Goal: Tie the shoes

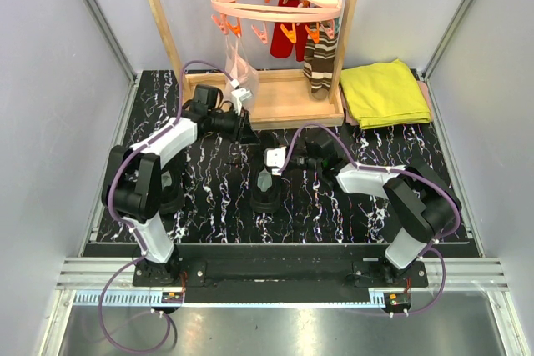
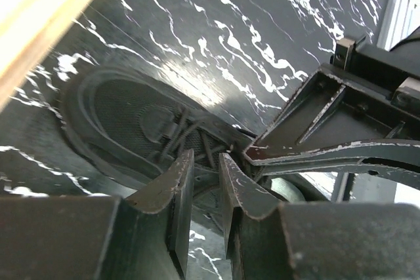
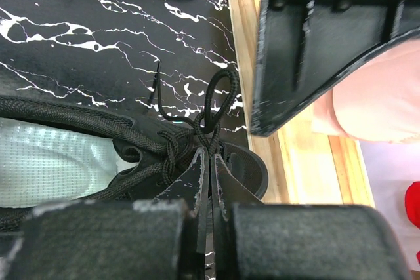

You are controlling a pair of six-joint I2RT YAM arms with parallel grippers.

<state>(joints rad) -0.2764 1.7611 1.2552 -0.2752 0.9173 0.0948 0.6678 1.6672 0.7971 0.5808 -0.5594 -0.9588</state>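
Observation:
One black lace-up shoe [image 1: 265,183] lies mid-table with its pale insole [image 3: 52,162] showing and its toe [image 2: 125,119] toward the wooden stand. My right gripper [image 3: 210,152] is shut on the shoe's black laces just above the knot. A lace loop [image 3: 220,100] stands out beyond its tips, and a loose lace end [image 3: 157,73] lies on the table. My left gripper [image 2: 205,162] hovers over the toe and laces with its jaws a narrow gap apart and nothing between them. In the top view it [image 1: 248,133] sits close beside the right gripper [image 1: 265,164].
A wooden stand [image 1: 288,106] runs along the back, right by the shoe's toe. A pink clip hanger [image 1: 275,2] hangs above it with striped socks [image 1: 319,64] and red items. A folded yellow cloth [image 1: 384,93] lies at the back right.

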